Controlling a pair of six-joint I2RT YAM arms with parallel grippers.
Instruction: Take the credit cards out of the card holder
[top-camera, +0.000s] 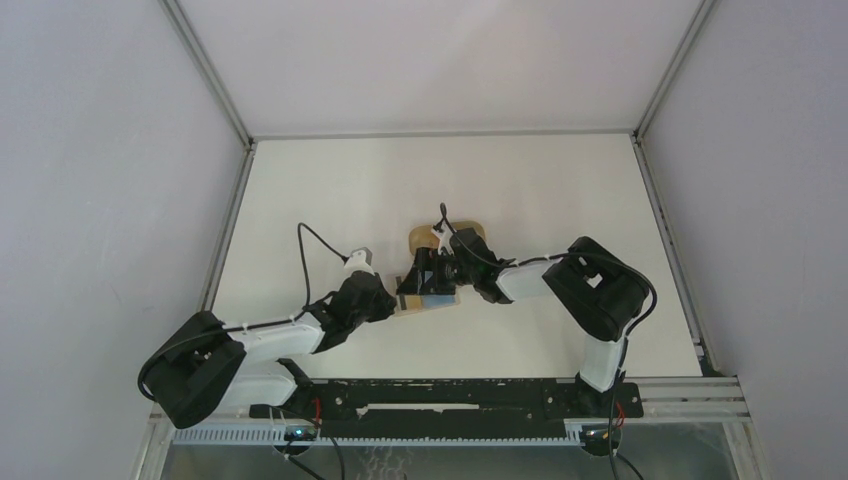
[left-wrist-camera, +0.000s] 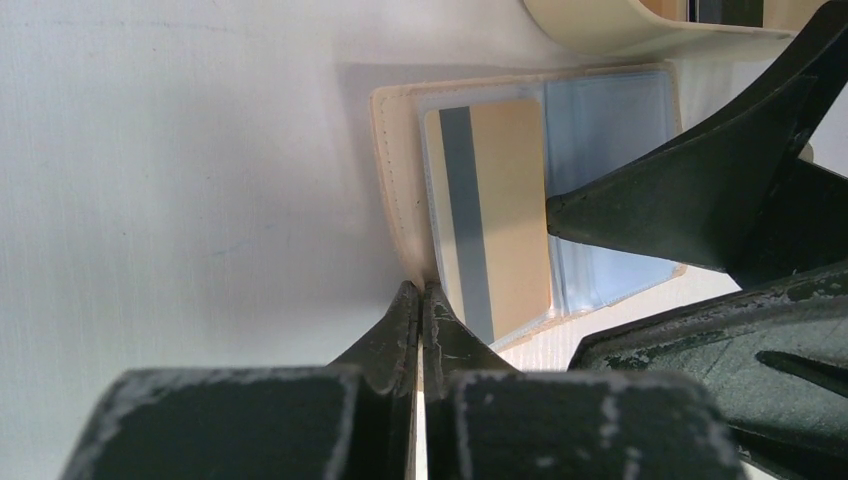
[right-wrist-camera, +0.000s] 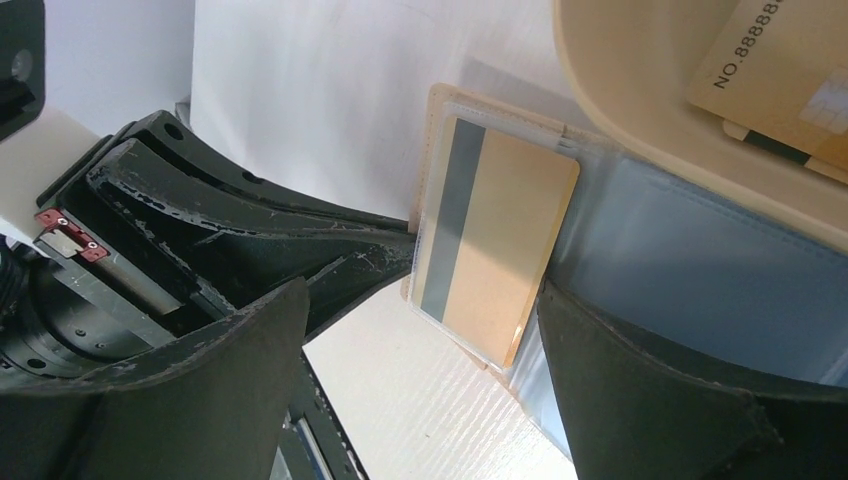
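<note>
Now, per item:
card holder (left-wrist-camera: 395, 170): lies open on table (left-wrist-camera: 180, 200), just beside tray (right-wrist-camera: 620, 110).
tan card (left-wrist-camera: 510, 210): dark stripe up, at holder's clear sleeve; in or atop it, can't tell.
L gripper (left-wrist-camera: 420, 292): fingers pressed together, tips touching holder's edge; nipping it or not, unclear.
R gripper (right-wrist-camera: 425, 290): spread, straddling tan card.
2nd card (right-wrist-camera: 790, 60): tan, in tray, "NO.8888" print.

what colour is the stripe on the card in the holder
Grey stripe on a tan card, clearest in the right wrist view.
</note>
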